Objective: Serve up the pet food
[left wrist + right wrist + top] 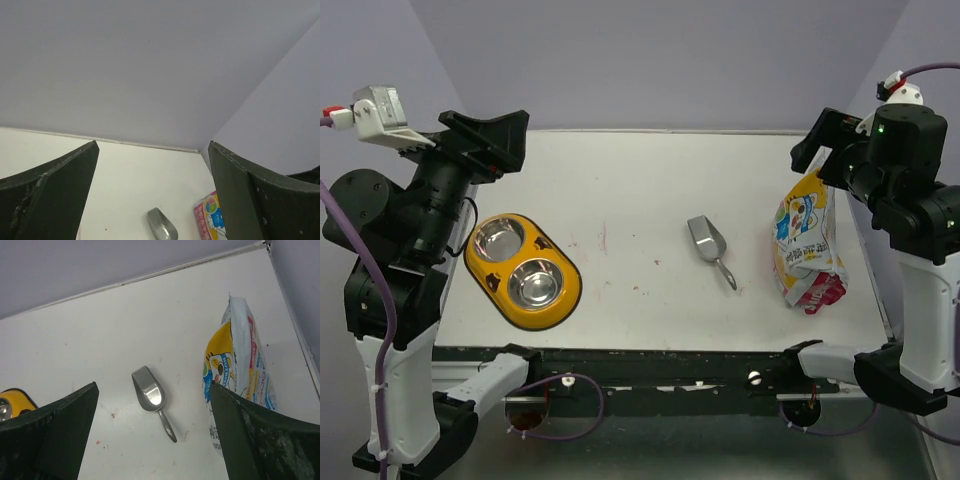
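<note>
One yellow feeder (pixel 519 259) with two steel bowls (pixel 537 283), one scoop (pixel 703 238), one bag (pixel 805 245), apparently pet food.

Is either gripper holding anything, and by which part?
Nothing. The left gripper and right gripper are both open and empty; the scoop and pet food bag rest on the table.

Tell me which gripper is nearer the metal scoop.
Right. The right gripper hangs open above the food bag, just to the right of the scoop. The left gripper, also open, is farther off to the left, beyond the yellow feeder.
</note>
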{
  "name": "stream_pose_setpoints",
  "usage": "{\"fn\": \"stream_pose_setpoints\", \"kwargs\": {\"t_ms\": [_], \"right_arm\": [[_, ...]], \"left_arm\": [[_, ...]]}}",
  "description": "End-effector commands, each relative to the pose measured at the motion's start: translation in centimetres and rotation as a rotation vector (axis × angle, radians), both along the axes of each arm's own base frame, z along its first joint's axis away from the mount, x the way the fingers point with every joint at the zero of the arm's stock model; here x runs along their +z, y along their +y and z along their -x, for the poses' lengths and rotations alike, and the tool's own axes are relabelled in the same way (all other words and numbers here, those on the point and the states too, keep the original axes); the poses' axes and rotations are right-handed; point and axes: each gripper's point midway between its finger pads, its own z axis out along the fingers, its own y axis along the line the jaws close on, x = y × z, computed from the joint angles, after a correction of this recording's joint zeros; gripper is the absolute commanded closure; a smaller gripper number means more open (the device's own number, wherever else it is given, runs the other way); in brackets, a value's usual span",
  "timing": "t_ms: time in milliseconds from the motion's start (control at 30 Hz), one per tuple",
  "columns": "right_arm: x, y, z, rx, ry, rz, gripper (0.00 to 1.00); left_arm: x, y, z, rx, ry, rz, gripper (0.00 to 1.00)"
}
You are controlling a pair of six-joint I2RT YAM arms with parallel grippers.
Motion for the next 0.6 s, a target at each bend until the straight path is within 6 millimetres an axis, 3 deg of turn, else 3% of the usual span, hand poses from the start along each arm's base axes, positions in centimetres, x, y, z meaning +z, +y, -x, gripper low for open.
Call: {"fn": "stream_pose_setpoints", "kwargs": {"t_ms": [0, 133, 267, 467, 567], "right_arm": [[-0.2, 0.0, 1.1, 0.017, 0.013, -0.017, 0.00], [0.5, 0.2, 1.7, 0.039, -0.011, -0.032, 0.00], [1.8, 0.5, 2.7, 0.061, -0.058, -0.065, 0.00], [4.2, 0.0, 4.4, 0.066, -0.151, -0.087, 0.00], [4.6, -0.1, 4.8, 0.072, -0.167, -0.088, 0.00]], "left_arm": [[-3.0, -3.5, -1.2, -0.167, 0.126, 0.045, 0.02], [-7.7, -8.3, -2.8, -0.325, 0.299, 0.099, 0.01], [-14.4, -14.2, -3.5, -0.470, 0.510, 0.242, 0.02], [-26.0, -24.5, -2.4, -0.678, 0.831, 0.443, 0.01], [-29.7, -29.3, -1.2, -0.765, 0.965, 0.405, 0.02]]}}
